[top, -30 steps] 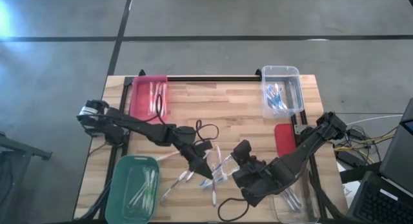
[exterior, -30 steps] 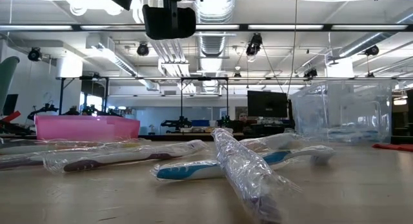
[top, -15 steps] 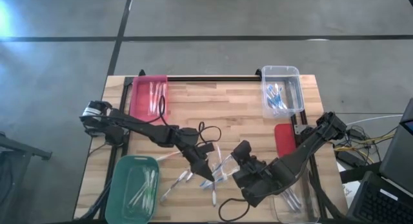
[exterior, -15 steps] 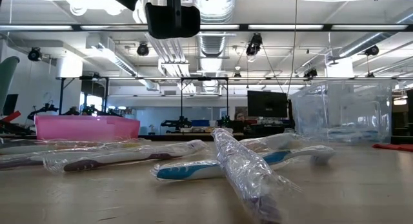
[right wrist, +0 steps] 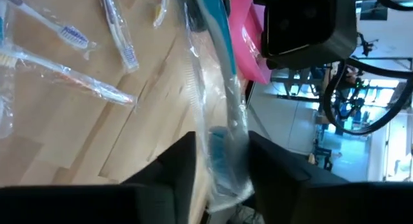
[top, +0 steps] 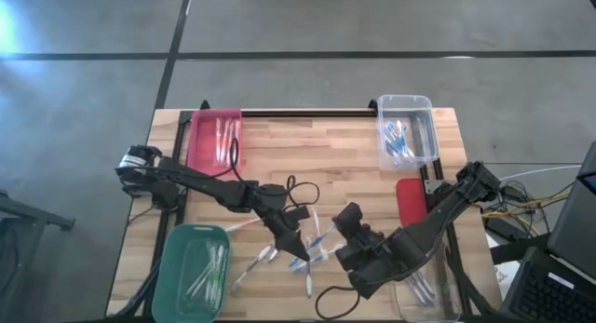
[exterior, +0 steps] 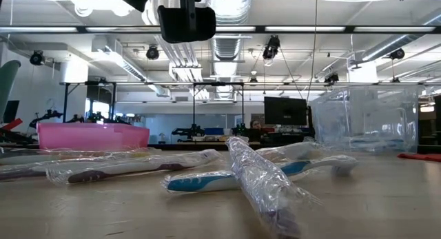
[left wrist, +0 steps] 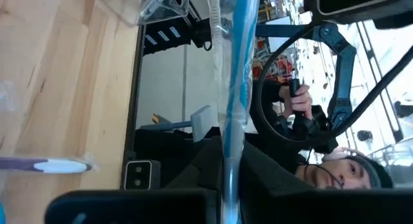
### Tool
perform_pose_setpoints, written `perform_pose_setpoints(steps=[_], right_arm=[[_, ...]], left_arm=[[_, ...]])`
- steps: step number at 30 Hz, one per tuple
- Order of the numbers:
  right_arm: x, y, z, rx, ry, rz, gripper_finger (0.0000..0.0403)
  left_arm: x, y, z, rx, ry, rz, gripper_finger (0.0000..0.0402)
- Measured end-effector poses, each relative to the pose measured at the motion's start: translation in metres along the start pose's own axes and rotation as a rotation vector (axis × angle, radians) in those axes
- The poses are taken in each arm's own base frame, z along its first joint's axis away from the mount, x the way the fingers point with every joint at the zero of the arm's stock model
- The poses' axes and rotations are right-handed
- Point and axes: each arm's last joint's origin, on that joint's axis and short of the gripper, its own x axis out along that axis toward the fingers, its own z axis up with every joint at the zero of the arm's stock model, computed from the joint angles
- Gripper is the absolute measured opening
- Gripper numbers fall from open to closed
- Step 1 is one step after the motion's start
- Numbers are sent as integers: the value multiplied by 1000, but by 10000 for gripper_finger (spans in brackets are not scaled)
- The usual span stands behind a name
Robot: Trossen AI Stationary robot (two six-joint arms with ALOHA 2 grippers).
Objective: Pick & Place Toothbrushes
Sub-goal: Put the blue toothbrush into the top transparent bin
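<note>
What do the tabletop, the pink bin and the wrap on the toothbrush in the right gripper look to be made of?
Tabletop: wood, likely butcher block; pale glued strips with grain, matte.
Pink bin: probably plastic; uniform colour, slightly translucent walls.
Wrap on the blue toothbrush between the right gripper fingers: thin clear film, crinkled with glossy highlights.

The table (top: 326, 151), centre of the high view, is pale butcher-block wood in narrow glued strips, matt with visible grain. Low in the low view, the wrapped blue-and-white plastic toothbrushes (exterior: 227, 178) lie in crinkled clear film that catches glossy highlights. At left there, the pink rectangular bin (exterior: 93, 136) is translucent, smooth plastic; at right, the clear rectangular bin (exterior: 365, 118) is glassy and shiny. Lower left of the high view, the green bin (top: 194, 272) looks like smooth, slightly satin plastic.
</note>
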Motion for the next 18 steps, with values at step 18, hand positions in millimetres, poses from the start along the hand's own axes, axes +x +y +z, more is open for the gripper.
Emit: perform_pose_setpoints(steps=[18], right_arm=[[-53,18,0,-21,-85,-279,205]], left_arm=[[-6,7,5,275,-11,49,28]])
